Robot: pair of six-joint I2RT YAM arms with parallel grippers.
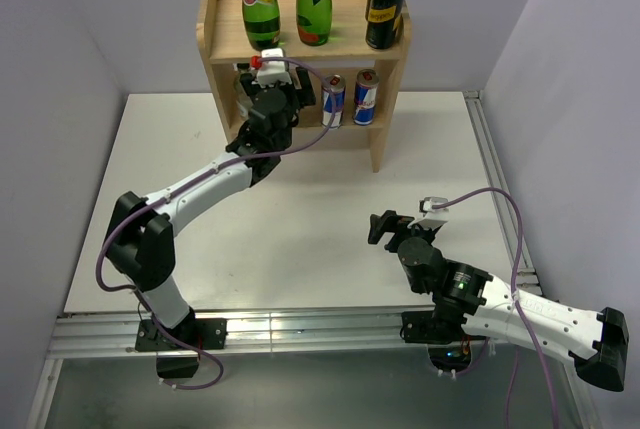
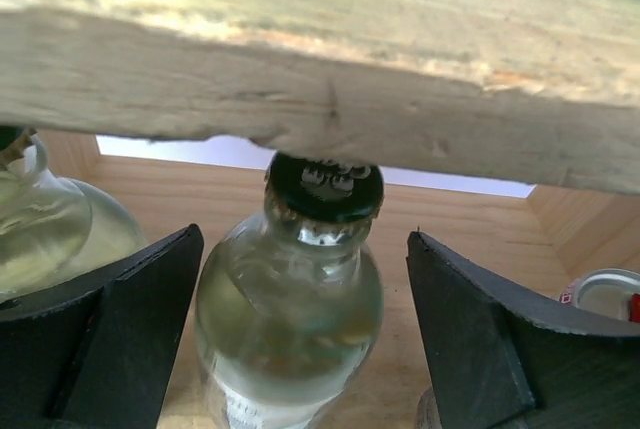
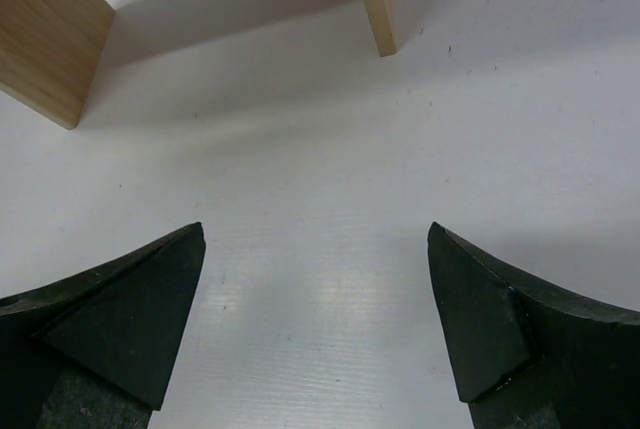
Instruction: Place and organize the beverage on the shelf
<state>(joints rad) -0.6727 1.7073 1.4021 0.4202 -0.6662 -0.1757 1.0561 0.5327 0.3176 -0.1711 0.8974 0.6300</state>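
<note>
The light-wood shelf [image 1: 214, 37] stands at the back of the table. Its top tier holds two green bottles [image 1: 260, 4] and two black cans [image 1: 386, 9]. The lower tier holds two blue-and-silver cans [image 1: 333, 101]. My left gripper [image 1: 268, 87] reaches into the lower tier. In the left wrist view it [image 2: 305, 232] is open around a clear bottle with a dark green cap [image 2: 290, 319], which stands upright on the lower tier. The left finger is close to the glass and a gap shows on the right. My right gripper [image 1: 385, 224] is open and empty above the table [image 3: 315, 229].
A second clear bottle [image 2: 50, 229] stands just left of the left gripper, and a can top [image 2: 605, 294] shows on its right. The top tier's front edge [image 2: 320, 79] hangs close above the bottle cap. The shelf's side panels [image 3: 50, 39] show in the right wrist view.
</note>
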